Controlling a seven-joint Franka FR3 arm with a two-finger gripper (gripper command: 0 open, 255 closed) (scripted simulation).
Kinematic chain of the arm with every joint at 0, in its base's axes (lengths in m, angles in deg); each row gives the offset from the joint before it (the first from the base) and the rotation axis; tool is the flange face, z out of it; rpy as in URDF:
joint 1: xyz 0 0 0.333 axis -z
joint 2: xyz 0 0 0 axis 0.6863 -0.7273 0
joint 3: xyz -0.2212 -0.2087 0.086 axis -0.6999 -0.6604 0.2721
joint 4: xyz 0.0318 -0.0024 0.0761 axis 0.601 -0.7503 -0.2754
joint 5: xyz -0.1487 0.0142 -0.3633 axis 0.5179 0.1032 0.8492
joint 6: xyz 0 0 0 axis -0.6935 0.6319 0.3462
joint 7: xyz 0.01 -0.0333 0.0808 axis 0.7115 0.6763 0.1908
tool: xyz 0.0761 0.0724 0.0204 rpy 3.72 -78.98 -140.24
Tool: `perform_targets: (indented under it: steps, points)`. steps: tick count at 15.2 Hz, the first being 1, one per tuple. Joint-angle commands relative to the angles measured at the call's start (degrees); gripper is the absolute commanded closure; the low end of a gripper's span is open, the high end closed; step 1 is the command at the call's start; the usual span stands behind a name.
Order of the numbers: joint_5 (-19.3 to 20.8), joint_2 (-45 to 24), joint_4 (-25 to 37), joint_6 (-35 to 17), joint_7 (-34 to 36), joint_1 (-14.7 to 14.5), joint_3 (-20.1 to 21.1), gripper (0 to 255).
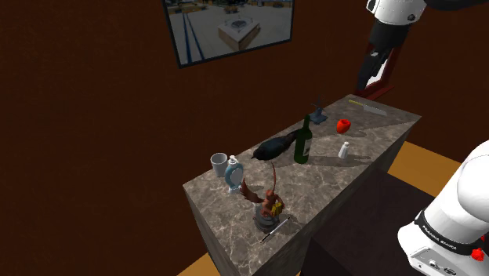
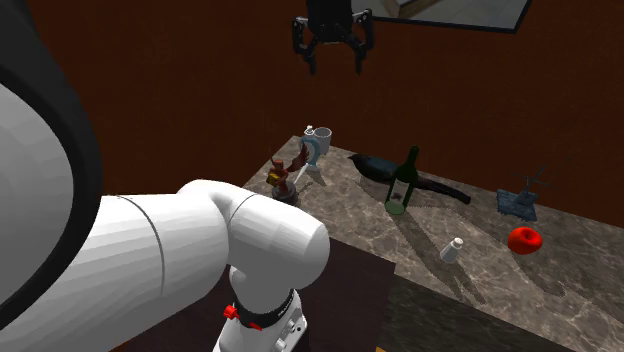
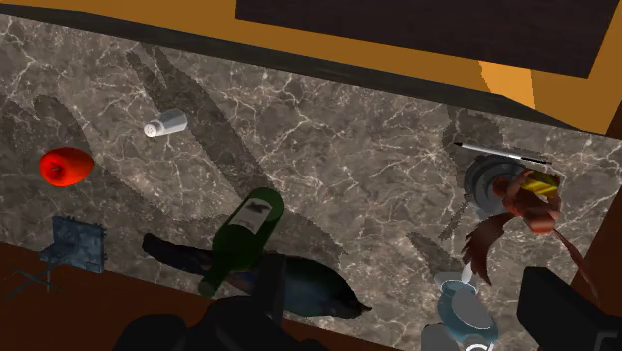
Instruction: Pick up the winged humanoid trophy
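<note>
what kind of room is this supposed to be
Likely a home living or dining room, though that is a guess: a marble-topped counter holds a green wine bottle and a small white mug, and a framed picture hangs on the dark brown wall.

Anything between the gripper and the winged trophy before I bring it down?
Nothing visible. The gripper hangs open, high above the table; the trophy has open air above it. A blue-and-white ornament stands close beside it.
</note>
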Motion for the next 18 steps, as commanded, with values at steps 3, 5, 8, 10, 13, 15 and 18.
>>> perform_targets:
  steps: [3, 5, 8, 10, 13, 15, 18]
  points:
    - [-1.3, -0.2, -3.3, -2.9, 1.6, -0.3, 0.4, 0]
    - [-2.6, -0.6, -6.4, -6.0, 3.2, -0.6, 0.9, 0]
    - [-4.6, -1.8, -10.7, -10.9, 5.5, -1.1, 1.8, 0]
    - [-6.1, -3.1, -13.3, -14.3, 7.0, -1.6, 2.5, 0]
    - [-8.3, -5.6, -16.7, -19.7, 9.1, -2.4, 3.5, 0]
    - [-9.9, -7.8, -18.6, -23.6, 10.4, -3.0, 4.2, 0]
    - [-12.4, -11.9, -20.9, -29.7, 12.3, -4.1, 5.4, 0]
